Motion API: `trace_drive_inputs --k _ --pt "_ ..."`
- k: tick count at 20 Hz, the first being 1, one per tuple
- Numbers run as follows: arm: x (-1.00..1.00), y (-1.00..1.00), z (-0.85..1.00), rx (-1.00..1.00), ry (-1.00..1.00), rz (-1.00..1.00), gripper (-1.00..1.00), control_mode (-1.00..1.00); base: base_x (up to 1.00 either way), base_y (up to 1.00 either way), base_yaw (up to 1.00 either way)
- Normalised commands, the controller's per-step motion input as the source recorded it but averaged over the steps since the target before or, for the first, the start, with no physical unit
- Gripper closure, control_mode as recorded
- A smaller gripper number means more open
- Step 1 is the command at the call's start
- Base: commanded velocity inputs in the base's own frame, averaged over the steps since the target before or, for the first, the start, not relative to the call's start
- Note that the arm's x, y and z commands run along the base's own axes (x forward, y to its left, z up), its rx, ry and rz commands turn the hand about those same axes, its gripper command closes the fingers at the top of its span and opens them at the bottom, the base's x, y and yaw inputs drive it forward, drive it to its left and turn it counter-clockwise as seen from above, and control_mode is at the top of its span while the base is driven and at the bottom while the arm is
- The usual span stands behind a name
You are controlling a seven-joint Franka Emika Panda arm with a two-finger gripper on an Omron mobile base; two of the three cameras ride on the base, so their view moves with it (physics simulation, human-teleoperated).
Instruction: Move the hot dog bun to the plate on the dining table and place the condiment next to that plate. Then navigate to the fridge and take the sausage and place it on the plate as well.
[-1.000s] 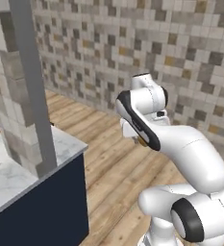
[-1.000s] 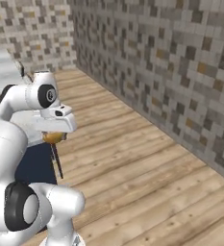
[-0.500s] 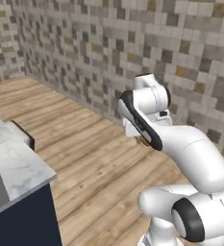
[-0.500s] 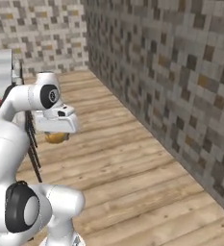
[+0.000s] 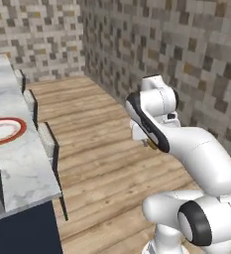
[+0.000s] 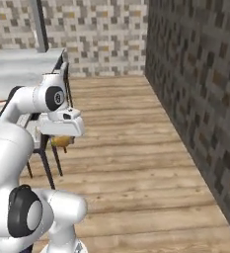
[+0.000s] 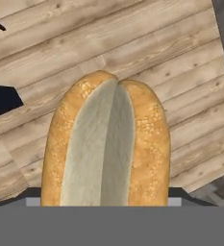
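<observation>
**Bun carried over wooden floor, plate waiting on marble worktop**

The bun (image 7: 106, 144) is seen held in the end effector (image 6: 62, 141), whose jaws are spread wide around the roll's sides, above bare plank flooring. From the hand view the roll is shown split along its top, with a pale, matte crumb between two golden, finely speckled crust halves. It is judged to be light and soft, easily crushed by a hard squeeze and apt to tear along the split; a gentle hold across its middle, on the firmer crust, is thought best. The plate (image 5: 5, 130), round with a glossy orange-red rim, is seen lying flat on the smooth, grey-veined marble worktop (image 5: 23, 168), well apart from the bun. Rough mosaic stone walls are seen behind.
</observation>
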Motion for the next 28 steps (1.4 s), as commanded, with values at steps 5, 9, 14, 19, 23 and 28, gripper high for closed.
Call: trace_drive_inputs --k 5,9,14,19,23,28 --pt "0.0 0.0 0.0 0.0 0.0 0.0 1.0 1.0 0.57 -0.18 0.64" --pt "0.0 0.0 0.0 0.0 0.0 0.0 1.0 1.0 0.57 -0.26 0.61" --pt "0.0 0.0 0.0 0.0 0.0 0.0 1.0 1.0 0.61 -0.49 0.51" --pt "0.0 0.0 0.0 0.0 0.0 0.0 1.0 1.0 0.59 -0.68 0.43" --pt "0.0 0.0 0.0 0.0 0.0 0.0 1.0 1.0 0.5 -0.7 0.41" --pt "0.0 0.0 0.0 0.0 0.0 0.0 1.0 1.0 0.49 -0.58 0.45"
